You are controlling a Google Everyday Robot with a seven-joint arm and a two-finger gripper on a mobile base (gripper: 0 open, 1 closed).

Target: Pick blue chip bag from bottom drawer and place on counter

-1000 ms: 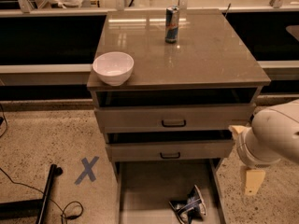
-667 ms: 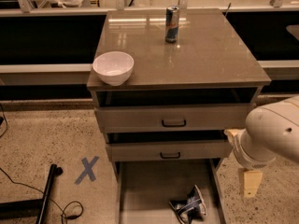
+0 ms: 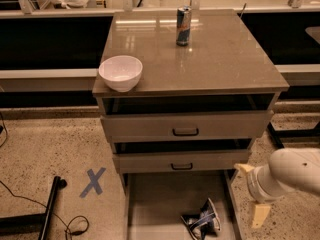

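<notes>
The blue chip bag point(image 3: 202, 220) lies crumpled on the floor of the open bottom drawer point(image 3: 155, 204), toward its front right. The counter point(image 3: 215, 59) is the glossy grey-brown top of the cabinet above. My gripper point(image 3: 253, 192) hangs at the right of the bottom drawer, just outside its right wall and a little above and right of the bag. Its two beige fingers point(image 3: 260, 215) stand apart and hold nothing.
A white bowl point(image 3: 120, 72) sits at the counter's front left corner and a tall drink can point(image 3: 183, 26) stands near its back. The two handled drawers point(image 3: 185, 132) are pulled out slightly. A blue tape X point(image 3: 93, 182), a black pole point(image 3: 50, 214) and cables lie on the floor at left.
My arm and gripper have moved down and a little left, closer to the right side of the bottom drawer. The bag, bowl and can have not moved.
</notes>
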